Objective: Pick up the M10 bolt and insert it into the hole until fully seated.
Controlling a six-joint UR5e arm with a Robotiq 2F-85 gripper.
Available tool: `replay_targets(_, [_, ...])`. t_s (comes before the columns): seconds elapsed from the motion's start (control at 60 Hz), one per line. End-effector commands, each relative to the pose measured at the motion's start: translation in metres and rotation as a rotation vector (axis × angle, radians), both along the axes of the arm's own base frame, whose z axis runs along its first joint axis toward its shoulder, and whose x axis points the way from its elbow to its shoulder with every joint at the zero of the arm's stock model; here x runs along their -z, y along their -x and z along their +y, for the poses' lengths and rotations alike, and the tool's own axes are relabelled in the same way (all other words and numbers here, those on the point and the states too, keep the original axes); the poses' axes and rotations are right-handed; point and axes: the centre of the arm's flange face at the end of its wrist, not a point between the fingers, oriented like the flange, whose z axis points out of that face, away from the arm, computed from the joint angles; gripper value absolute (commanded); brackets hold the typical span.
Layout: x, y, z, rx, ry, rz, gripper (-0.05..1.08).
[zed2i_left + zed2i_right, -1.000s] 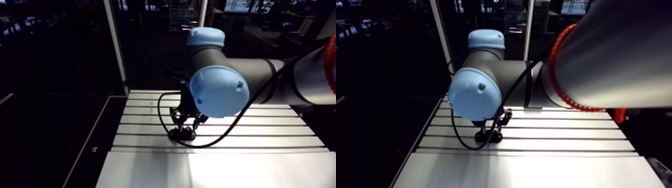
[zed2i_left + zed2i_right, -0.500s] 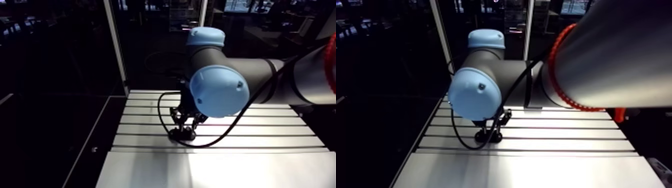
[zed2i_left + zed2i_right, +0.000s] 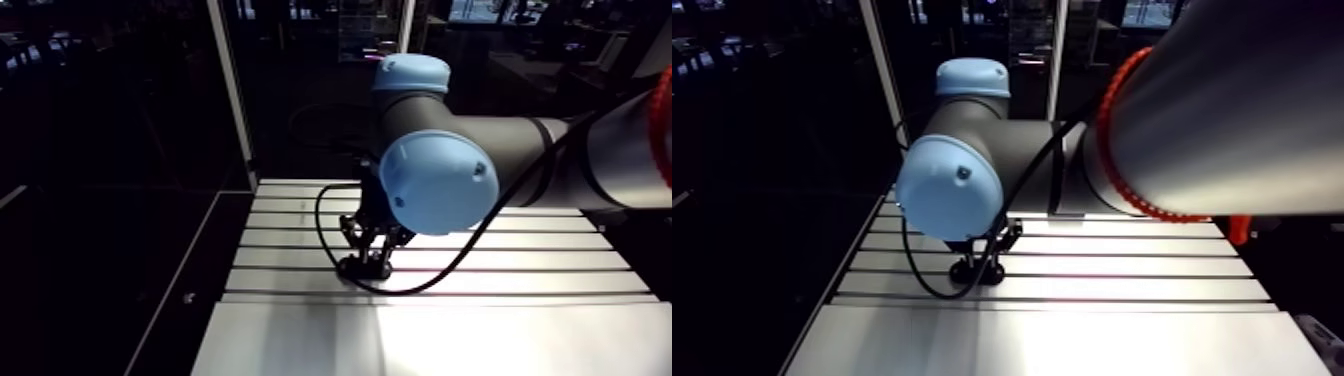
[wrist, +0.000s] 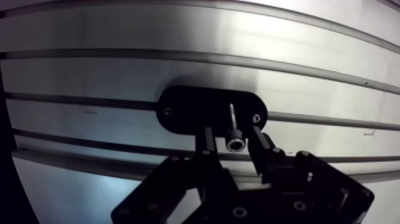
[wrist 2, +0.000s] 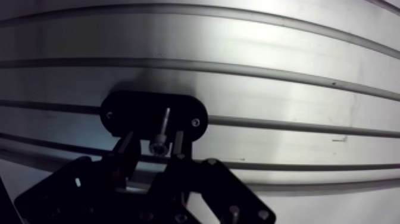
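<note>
You see the bolt (image 4: 233, 128) standing in the black plate (image 4: 190, 110), between the gripper's open fingers, and it is not squeezed yet.

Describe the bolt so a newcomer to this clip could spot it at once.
Start at the slotted aluminium table and find the black oval plate lying over a slot. The slim silver socket-head bolt stands in it, between its middle and one end. Unlike the plate's two small end screws, it shows a long shank.
</note>
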Motion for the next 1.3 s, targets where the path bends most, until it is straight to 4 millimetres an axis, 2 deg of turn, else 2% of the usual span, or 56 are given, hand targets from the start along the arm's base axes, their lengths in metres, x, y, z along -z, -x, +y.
replay_targets(0.017, [0.0002, 0.0, 0.0001, 0.0, -0.001, 0.0, 0.62])
replay_targets(1.3, [-0.0004, 0.0, 0.0008, 0.0, -0.007, 0.001, 0.77])
